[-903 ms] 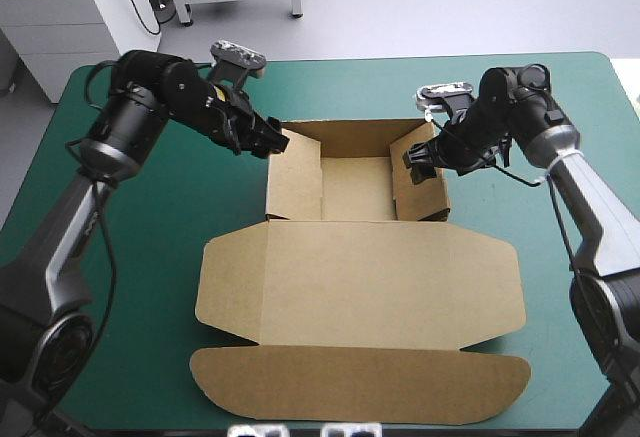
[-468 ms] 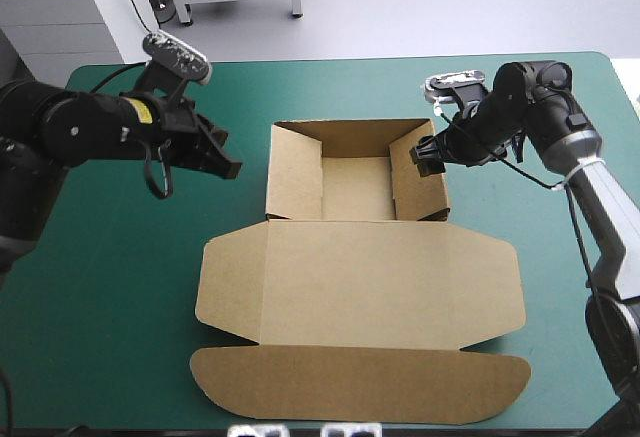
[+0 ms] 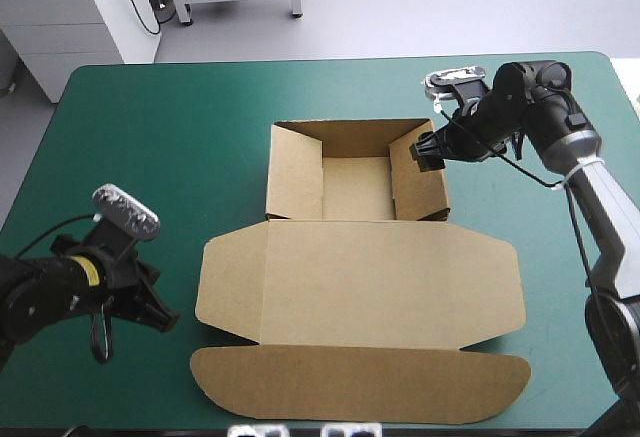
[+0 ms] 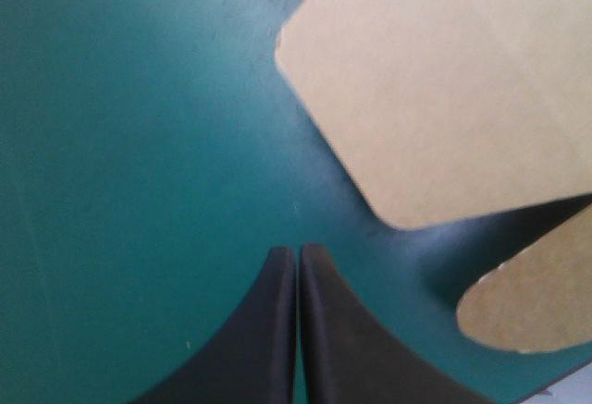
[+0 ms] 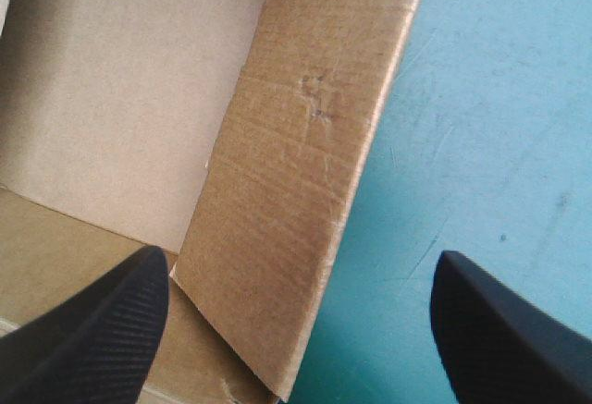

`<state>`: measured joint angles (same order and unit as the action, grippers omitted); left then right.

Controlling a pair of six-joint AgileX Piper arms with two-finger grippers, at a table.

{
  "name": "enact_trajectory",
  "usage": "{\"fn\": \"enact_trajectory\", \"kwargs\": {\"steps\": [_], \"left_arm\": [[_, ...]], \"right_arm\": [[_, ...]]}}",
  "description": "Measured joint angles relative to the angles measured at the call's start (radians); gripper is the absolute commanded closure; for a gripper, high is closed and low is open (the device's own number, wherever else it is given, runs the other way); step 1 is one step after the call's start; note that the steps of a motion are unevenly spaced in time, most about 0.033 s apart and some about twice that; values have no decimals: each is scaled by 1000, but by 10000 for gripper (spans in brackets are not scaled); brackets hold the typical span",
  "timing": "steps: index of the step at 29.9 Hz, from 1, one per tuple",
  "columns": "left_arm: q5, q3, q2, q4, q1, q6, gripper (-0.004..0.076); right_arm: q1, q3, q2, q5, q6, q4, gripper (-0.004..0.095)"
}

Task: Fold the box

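Here's the box (image 3: 360, 287), dead centre on the teal-green cover (image 3: 200, 157). It is an open tray toward 12 o'clock with its walls up. The lid lies flat toward 6 o'clock and ends in a long round-cornered flap near the table's front edge.

Over at 2 o'clock, the right arm rises along the table's right side. It bends at the wrist and reaches back toward 9 o'clock, which puts the right gripper (image 3: 425, 152) at the far end of the tray's right wall. In the wrist view that gripper (image 5: 298, 258) has its jaws wide apart. The brown wall (image 5: 296, 173) stands up between the two black fingers, one over the tray's inside and the other over bare cover outside. Whether either finger actually touches the board, I can't tell.

Down at 8 o'clock, the left arm sits low over the table's near-left corner. Its forearm comes in from the left edge and the left gripper (image 3: 168, 321) points toward 4 o'clock, at the lid's left side. It's clear of the box and near the lid's left wing. From its own wrist, the left gripper (image 4: 298, 254) shows its jaws pressed together in one pointed arch with nothing in them. The tips are over bare cover. Ahead of them lies the lid's rounded corner (image 4: 444, 90), and off to one side is the rounded end of the long flap (image 4: 527, 302), both apart from the fingers.
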<state>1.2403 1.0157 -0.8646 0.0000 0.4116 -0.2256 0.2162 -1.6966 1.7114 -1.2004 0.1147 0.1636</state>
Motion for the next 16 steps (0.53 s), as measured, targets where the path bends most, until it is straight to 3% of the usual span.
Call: {"fn": "enact_trajectory", "kwargs": {"steps": [6, 13, 16], "left_arm": [[-1, -225, 148, 8, 0, 63, 732], [-33, -346, 265, -30, 0, 82, 732], [-75, -375, 293, -30, 0, 84, 732]], "right_arm": [[0, 0, 48, 6, 0, 0, 194], [0, 0, 130, 15, 0, 0, 197], [0, 0, 166, 24, -3, 0, 268]]}}
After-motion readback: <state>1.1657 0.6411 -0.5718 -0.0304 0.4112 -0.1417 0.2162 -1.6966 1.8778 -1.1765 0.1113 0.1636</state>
